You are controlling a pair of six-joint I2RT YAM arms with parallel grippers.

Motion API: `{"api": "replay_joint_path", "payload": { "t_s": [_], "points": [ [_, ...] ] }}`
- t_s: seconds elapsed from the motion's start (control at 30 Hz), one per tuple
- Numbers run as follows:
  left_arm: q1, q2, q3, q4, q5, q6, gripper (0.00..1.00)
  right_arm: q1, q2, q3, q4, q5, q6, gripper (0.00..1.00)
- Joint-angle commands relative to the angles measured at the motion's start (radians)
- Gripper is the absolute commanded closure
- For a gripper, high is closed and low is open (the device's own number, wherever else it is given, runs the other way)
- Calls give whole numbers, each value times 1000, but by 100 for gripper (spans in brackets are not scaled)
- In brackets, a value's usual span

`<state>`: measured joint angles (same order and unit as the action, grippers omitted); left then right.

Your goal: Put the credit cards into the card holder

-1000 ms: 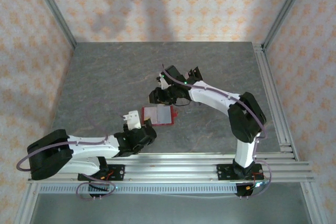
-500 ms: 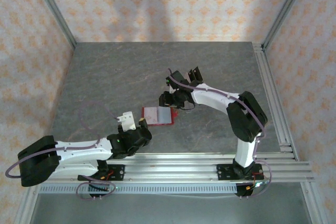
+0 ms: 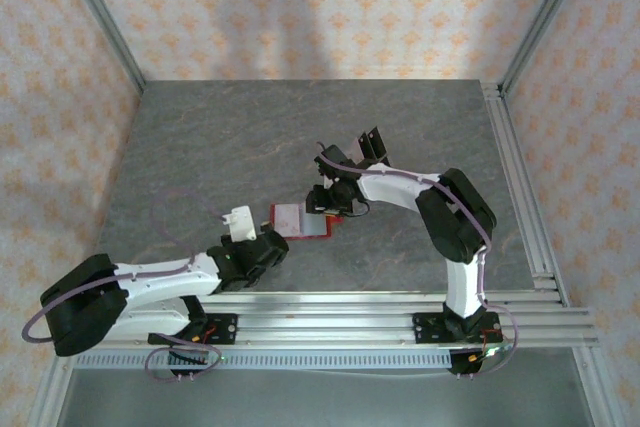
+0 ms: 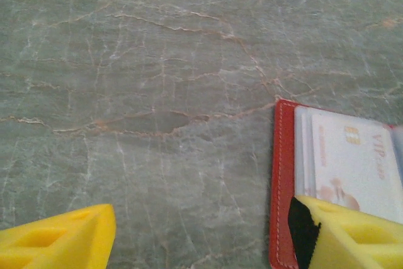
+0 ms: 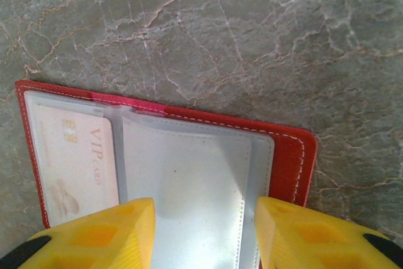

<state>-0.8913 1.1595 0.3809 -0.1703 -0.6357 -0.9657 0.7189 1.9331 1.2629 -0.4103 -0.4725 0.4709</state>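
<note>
Here's the card holder [image 3: 300, 219], lying open and flat on the grey marbled table [image 3: 200, 147], a little nearer than the middle, red border showing all round the pale pockets. Both arms are right on it.

The left gripper [image 3: 272, 239] sits low at the holder's near left corner. From the left wrist its yellow fingers [image 4: 63, 244] stand wide apart with nothing between them but bare table. One tip is out over the stone, and the other overlaps the red edge of the card holder [image 4: 281, 174]. Just past that edge lies a pale credit card [image 4: 356, 162], printed VIP and carrying a gold chip, tucked into the pocket.

Over to the right gripper [image 3: 322, 205], poised above the far right part of the holder. From its wrist the gripper [image 5: 204, 237] has its jaws parted too, clamping nothing, the two yellow fingers [image 5: 94, 231] straddling the translucent pocket [image 5: 189, 181] of the card holder [image 5: 289, 155]. The VIP credit card [image 5: 75, 155] rests in the neighbouring pocket, flat and fully inside the red stitching. Whether a second card sits under that cloudy sleeve, I can't tell.
</note>
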Motion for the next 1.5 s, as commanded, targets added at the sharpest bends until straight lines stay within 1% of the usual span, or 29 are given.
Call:
{"api": "replay_joint_path", "payload": {
  "t_s": [0.0, 0.2, 0.4, 0.5, 0.73, 1.03, 1.47],
  "points": [
    [58, 20, 48, -52, 53, 59, 26, 5, 30, -10, 2, -5, -5, 54],
    [130, 80, 78, -34, 152, 100, 26, 7, 32, -1, -2, -17, -9, 54],
    [182, 169, 122, -19, 256, 128, 25, 11, 32, 14, -7, -32, -6, 54],
    [201, 199, 139, -17, 288, 134, 26, 14, 34, 24, -9, -37, -5, 54],
    [213, 214, 147, -1, 317, 140, 25, 24, 53, 51, -13, -61, -2, 54],
    [223, 202, 145, 6, 322, 139, 25, 35, 69, 87, -7, -76, 13, 54],
    [306, 53, 122, -74, 321, 148, 25, 59, 74, 153, -28, -89, 26, 54]
  ]
}}
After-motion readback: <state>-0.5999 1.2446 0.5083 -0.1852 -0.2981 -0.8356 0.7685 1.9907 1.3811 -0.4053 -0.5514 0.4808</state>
